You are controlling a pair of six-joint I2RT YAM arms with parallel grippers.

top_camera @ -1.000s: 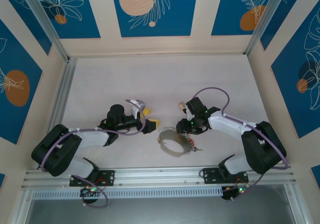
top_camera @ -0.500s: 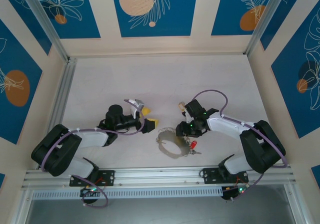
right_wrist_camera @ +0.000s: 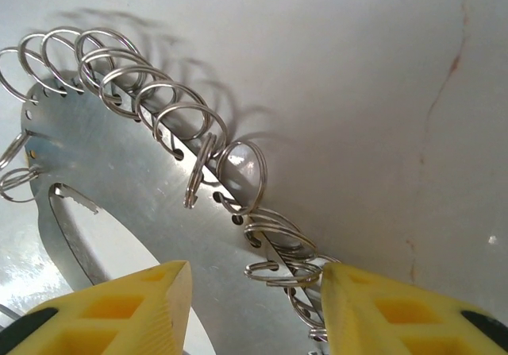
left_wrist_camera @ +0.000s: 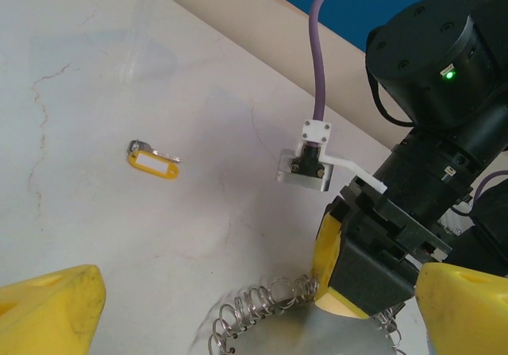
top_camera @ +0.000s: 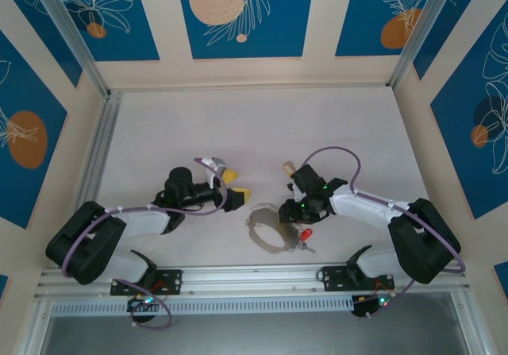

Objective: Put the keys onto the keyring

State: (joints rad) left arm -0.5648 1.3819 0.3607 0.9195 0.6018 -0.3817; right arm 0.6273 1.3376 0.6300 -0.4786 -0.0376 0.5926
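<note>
Securing the large flat silver metal keyring (right_wrist_camera: 119,156): right end effector (right_wrist_camera: 254,274) straddles its ringed rim, unclenched, and should probably clench next (left end effector (left_wrist_camera: 262,283) released).

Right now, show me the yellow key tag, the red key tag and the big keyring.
yellow key tag (left_wrist_camera: 155,163): left wrist view, middle of the tag.
red key tag (top_camera: 305,233): top view, middle of the red plastic.
keyring (right_wrist_camera: 111,164): right wrist view, on its flat metal band.

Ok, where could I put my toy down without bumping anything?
The far part of the table, along the back wall, is bare. Crowded: the near middle, where the left gripper and right gripper flank the keyring and red key.
</note>
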